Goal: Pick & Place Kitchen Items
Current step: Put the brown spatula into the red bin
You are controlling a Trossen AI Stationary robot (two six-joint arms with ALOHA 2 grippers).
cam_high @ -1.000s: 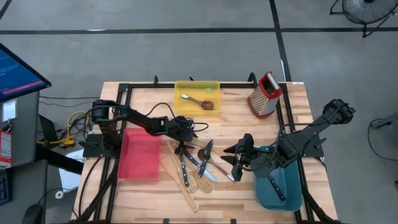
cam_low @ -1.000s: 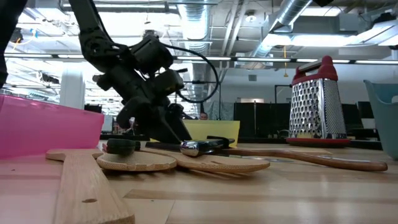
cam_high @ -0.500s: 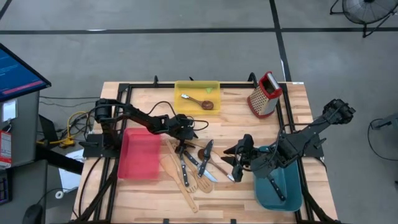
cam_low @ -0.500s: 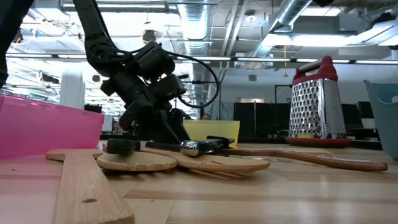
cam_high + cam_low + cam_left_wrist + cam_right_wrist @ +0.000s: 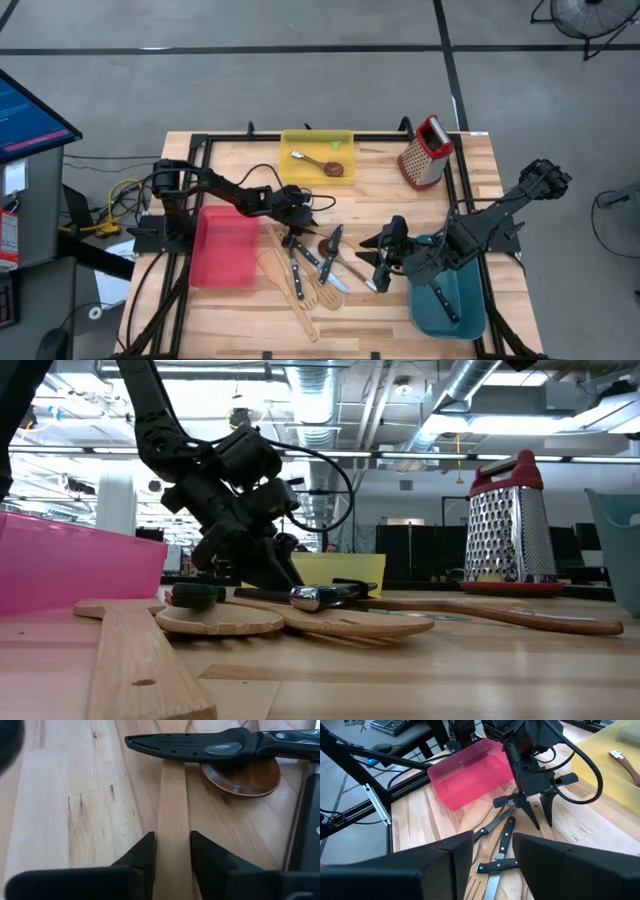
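On the near part of the tabletop (image 5: 400,320), the pale wooden spatulas (image 5: 285,272) and black-handled knives (image 5: 312,256) are lying in a loose pile, between the red bin (image 5: 222,247) and the teal bin (image 5: 455,300). The left hand (image 5: 292,235) is reaching down at the far edge of this pile. Its fingers (image 5: 145,854) are standing on both sides of one pale spatula handle (image 5: 173,815), almost touching it. The right hand (image 5: 378,258) is hovering beside the teal bin, its fingers partly spread and holding nothing. Farther back, a dark wooden spoon (image 5: 322,165) is lying inside the yellow bin (image 5: 317,140), and the grater (image 5: 425,152) is standing to the right.
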